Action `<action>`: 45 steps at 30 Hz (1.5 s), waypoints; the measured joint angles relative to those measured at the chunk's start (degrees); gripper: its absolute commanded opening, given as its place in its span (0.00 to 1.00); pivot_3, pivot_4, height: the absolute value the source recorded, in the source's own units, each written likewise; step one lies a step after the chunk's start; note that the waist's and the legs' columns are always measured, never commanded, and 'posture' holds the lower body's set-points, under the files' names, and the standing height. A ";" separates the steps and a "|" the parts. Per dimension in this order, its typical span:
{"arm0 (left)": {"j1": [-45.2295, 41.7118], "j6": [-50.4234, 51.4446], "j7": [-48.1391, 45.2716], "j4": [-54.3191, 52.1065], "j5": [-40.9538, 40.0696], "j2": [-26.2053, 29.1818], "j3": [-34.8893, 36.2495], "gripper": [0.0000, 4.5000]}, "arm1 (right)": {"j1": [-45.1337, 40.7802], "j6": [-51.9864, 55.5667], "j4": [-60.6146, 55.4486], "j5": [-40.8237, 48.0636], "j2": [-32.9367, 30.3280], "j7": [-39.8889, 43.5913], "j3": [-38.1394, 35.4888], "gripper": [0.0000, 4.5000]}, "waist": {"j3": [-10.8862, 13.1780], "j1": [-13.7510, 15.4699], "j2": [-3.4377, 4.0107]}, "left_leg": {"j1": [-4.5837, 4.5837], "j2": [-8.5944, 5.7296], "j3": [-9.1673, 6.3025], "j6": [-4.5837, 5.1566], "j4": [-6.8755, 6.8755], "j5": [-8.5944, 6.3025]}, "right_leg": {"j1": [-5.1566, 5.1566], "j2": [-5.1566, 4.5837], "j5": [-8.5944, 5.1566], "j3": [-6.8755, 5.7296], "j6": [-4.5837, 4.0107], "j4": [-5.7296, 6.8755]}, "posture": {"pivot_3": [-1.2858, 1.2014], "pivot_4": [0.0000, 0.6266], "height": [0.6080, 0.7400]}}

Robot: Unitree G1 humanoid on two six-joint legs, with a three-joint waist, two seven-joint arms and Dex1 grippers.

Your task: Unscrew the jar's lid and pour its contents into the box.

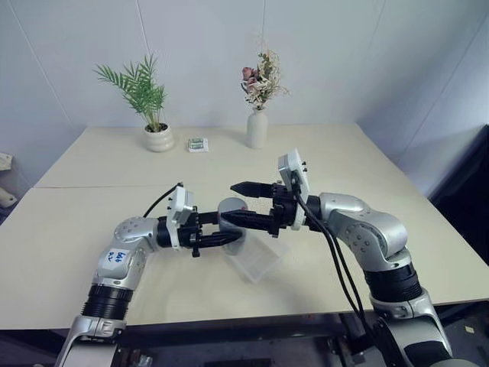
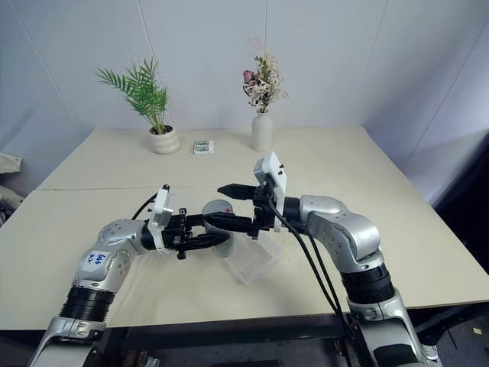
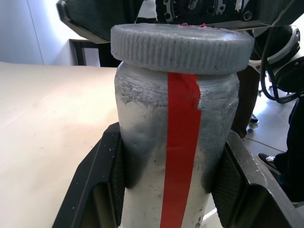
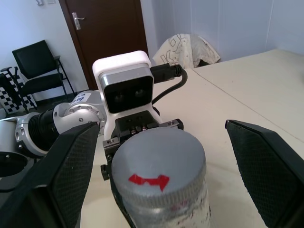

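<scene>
Jar (image 3: 175, 156) held out upright above the table (image 1: 84, 229), left gripper (image 1: 221, 238) clamped shut round its cloudy body, red tape stripe along the side. Ribbed grey lid (image 4: 159, 164) faces up by the right gripper (image 1: 248, 205), whose black fingers stand wide, straddling it, gripping nothing. Just beneath, the clear plastic box (image 1: 256, 264). Farther back: white vase (image 1: 257, 128), plant pot (image 1: 159, 138).
</scene>
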 measured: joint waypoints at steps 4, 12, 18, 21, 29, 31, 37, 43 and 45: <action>0.00 0.01 0.03 0.00 0.00 0.00 0.00 0.43 | -0.19 -1.20 0.27 -1.89 0.38 0.33 2.05 0.99 | 0.00 0.03 0.00 | -0.01 -0.01 0.00 0.00 0.01 0.00 | 0.00 0.00 0.00 0.00 0.00 -0.01 | 0.52 0.24 1.00; 0.00 0.02 0.05 0.00 0.00 -0.04 0.00 0.43 | -0.19 -3.45 1.20 -3.93 1.32 0.58 3.39 0.99 | 0.00 0.02 0.00 | 0.00 0.00 0.00 0.00 0.00 0.00 | 0.00 0.00 0.00 0.00 0.00 -0.01 | 0.52 0.24 1.00; 0.00 0.02 -0.12 0.00 0.00 -0.02 0.00 0.43 | -0.20 -3.85 2.79 -4.83 1.68 0.08 3.24 0.99 | 0.00 0.05 0.00 | -0.01 -0.01 0.00 0.00 0.00 0.00 | 0.00 0.00 0.00 0.00 0.00 -0.01 | 0.52 0.24 1.00; 0.00 0.02 -0.07 0.00 0.00 -0.01 0.00 0.43 | -0.20 -4.41 3.02 -4.92 1.58 -0.03 3.12 0.99 | 0.00 0.02 0.00 | 0.00 0.00 0.00 0.00 -0.01 0.00 | 0.00 0.00 0.00 0.00 0.00 -0.01 | 0.52 0.24 1.00; 0.00 0.26 1.22 0.00 0.00 -0.01 0.05 0.43 | 0.20 -4.56 2.67 -4.52 -0.29 -0.15 2.42 0.99 | 0.00 0.08 0.00 | -0.01 0.00 0.00 0.00 0.00 0.00 | 0.00 0.00 0.00 0.00 0.00 -0.01 | 0.52 0.24 1.00; 0.00 0.50 1.59 0.04 0.05 0.00 0.03 0.43 | 0.78 -4.86 2.44 -4.03 -1.33 0.10 2.10 0.99 | 0.00 0.07 0.00 | -0.01 0.00 0.00 0.01 -0.01 0.00 | 0.00 0.00 0.00 0.00 0.00 -0.02 | 0.52 0.24 1.00; 0.00 0.74 2.35 0.33 0.08 0.03 0.10 0.43 | 1.71 -5.59 1.72 -3.32 -4.74 1.27 1.30 0.99 | 0.00 0.10 0.00 | -0.01 -0.01 0.00 0.01 0.00 0.00 | 0.01 0.00 0.00 0.00 0.00 -0.03 | 0.52 0.24 1.00; 0.02 0.57 0.60 -0.23 -0.05 0.42 0.19 0.43 | 3.12 -6.13 5.43 -4.04 -10.35 -0.52 -6.19 0.99 | 0.00 0.21 0.00 | -0.02 -0.04 0.02 0.03 -0.02 -0.02 | 0.01 -0.03 0.00 0.01 0.00 -0.09 | 0.52 0.24 1.00; 0.02 0.57 0.44 -0.23 -0.05 0.36 0.15 0.43 | 3.48 -6.05 5.44 -3.91 -10.55 -0.49 -7.08 0.99 | 0.00 0.07 0.00 | -0.02 -0.04 0.03 0.04 -0.04 -0.02 | 0.00 -0.03 0.00 0.03 0.00 -0.09 | 0.52 0.24 1.00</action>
